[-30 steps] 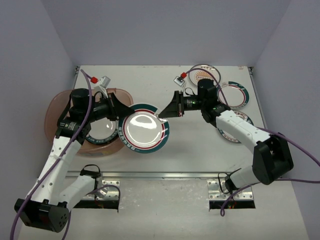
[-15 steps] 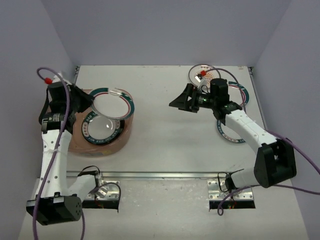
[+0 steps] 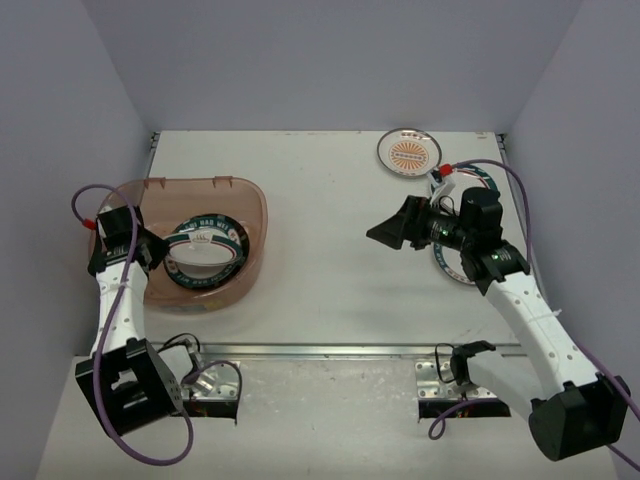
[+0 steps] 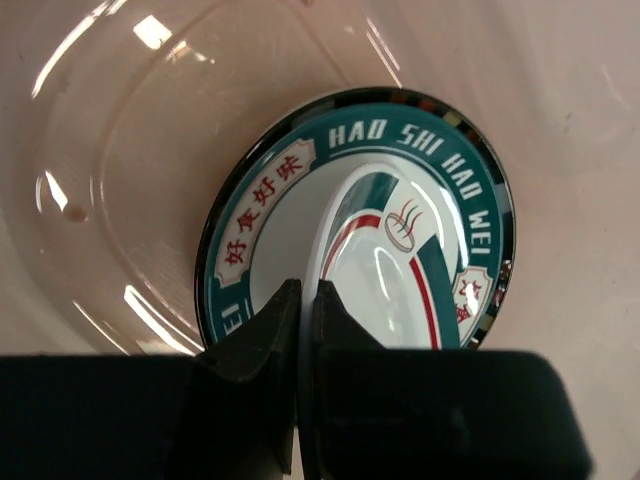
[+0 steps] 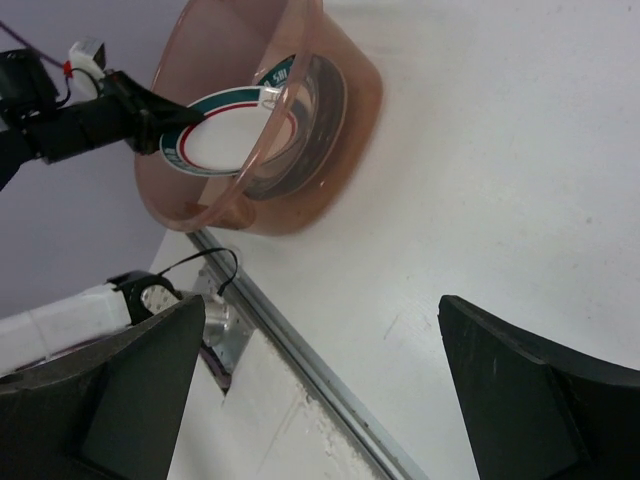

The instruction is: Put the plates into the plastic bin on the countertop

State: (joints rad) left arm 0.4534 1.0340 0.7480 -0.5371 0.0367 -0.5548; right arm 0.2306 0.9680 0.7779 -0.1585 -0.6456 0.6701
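Observation:
The pinkish plastic bin (image 3: 250,205) stands at the left of the white countertop (image 3: 330,280). A dark-rimmed teal plate (image 4: 265,205) lies flat in it. Over that plate my left gripper (image 3: 157,250) is shut on the rim of a white plate with teal and red bands (image 3: 207,244), tilted inside the bin. The left wrist view shows this plate (image 4: 395,275) at a slant between the pads of my left gripper (image 4: 303,292). My right gripper (image 3: 388,228) hangs open and empty over the table's right half. In the right wrist view, the right gripper (image 5: 320,310) has only bare table between its jaws, with the bin (image 5: 330,140) beyond.
An orange sunburst plate (image 3: 408,153) lies at the back right. Two teal-rimmed plates (image 3: 488,184) (image 3: 449,268) lie partly under the right arm. A metal strip (image 3: 330,350) runs along the table's front edge. Lavender walls close in three sides.
My left arm carried the plate from the table's middle leftward and lowered it into the bin. My right gripper left the plate's rim, opened and drew back to the right.

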